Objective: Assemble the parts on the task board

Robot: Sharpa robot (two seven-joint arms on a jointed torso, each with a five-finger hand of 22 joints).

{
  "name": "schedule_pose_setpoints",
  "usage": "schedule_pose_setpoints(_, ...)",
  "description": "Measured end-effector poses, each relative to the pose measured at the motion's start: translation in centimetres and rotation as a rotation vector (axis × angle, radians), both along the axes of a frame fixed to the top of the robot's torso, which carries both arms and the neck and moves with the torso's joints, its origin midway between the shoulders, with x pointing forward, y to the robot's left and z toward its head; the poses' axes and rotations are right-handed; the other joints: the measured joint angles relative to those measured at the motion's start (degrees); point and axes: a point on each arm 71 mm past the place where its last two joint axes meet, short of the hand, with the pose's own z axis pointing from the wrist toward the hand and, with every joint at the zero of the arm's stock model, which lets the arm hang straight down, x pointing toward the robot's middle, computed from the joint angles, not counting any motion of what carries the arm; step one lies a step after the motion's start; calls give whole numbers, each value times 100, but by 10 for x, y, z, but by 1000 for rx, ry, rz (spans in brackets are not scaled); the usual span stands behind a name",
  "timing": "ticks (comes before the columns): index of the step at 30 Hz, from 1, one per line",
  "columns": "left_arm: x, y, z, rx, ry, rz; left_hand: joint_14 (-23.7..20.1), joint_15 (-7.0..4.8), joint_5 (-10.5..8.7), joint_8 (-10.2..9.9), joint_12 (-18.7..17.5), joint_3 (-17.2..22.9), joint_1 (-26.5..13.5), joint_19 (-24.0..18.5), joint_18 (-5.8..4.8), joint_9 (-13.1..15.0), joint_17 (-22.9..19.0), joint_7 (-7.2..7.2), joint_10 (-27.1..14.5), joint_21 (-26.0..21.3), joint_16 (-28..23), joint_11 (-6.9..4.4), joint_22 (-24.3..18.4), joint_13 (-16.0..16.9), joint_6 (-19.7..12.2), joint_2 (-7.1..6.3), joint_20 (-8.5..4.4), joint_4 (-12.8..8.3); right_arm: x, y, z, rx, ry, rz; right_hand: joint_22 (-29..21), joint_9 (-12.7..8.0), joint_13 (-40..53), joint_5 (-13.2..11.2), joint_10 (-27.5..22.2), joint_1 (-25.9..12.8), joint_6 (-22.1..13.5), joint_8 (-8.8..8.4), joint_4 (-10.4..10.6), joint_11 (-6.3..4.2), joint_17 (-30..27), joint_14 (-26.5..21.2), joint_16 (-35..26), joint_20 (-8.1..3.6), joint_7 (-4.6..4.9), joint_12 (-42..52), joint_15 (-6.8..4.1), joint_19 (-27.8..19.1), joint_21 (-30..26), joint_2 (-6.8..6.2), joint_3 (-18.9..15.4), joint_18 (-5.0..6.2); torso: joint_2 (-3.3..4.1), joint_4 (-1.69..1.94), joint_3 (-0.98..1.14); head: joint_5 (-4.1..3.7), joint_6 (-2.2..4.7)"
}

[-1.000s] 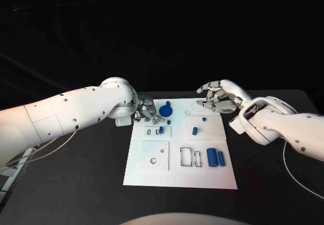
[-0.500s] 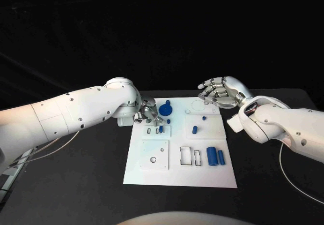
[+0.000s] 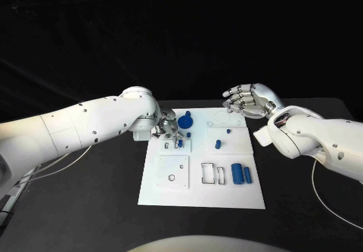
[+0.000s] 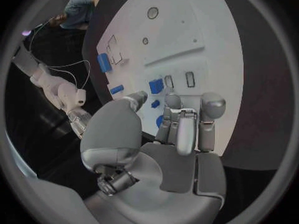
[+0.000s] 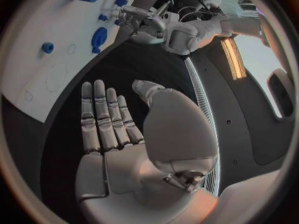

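Note:
The white task board (image 3: 227, 197) lies in the middle of the black table. On its far part are a round blue knob (image 3: 185, 123), a small blue peg (image 3: 188, 135), a blue block (image 3: 180, 143) and an oblong blue part (image 3: 217, 144). Two blue cylinders (image 3: 242, 175) lie near the right edge. My left hand (image 3: 168, 131) hovers over the board's far left, its fingers (image 4: 187, 127) curled beside the knob, the thumb tip close to the blue block (image 4: 156, 86), holding nothing. My right hand (image 3: 249, 102) is raised above the far right corner, its palm (image 5: 131, 149) flat and bare.
Empty rectangular slots (image 3: 213, 175) and a square plate with holes (image 3: 173, 173) lie on the near half of the board. Bare black table (image 3: 91, 210) surrounds the board on both sides. A cable (image 3: 325, 194) trails by my right arm.
My left hand has crept right over the board, towards the blue block. My right hand has turned a little above the far right corner, its fingers straightening.

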Motion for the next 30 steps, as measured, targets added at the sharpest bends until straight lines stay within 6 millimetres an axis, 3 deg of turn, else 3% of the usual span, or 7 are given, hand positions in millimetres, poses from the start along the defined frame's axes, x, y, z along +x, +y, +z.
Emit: schedule_pose_setpoints(30,0,-5,-3,-2,15,-16,21,-21,60,68,20,89,530,43,1,161,4,-21,74,25,0,-30,127,153,-21,168,1,-17,2,1,-1,12,7,-6,-216,-46,-214,25,-40,-45,-69,24,-55,41,-130,-41,-222,63,-14,-21,41,-19,-180,0,-41,-1,-9,9,-5,-30,-28)
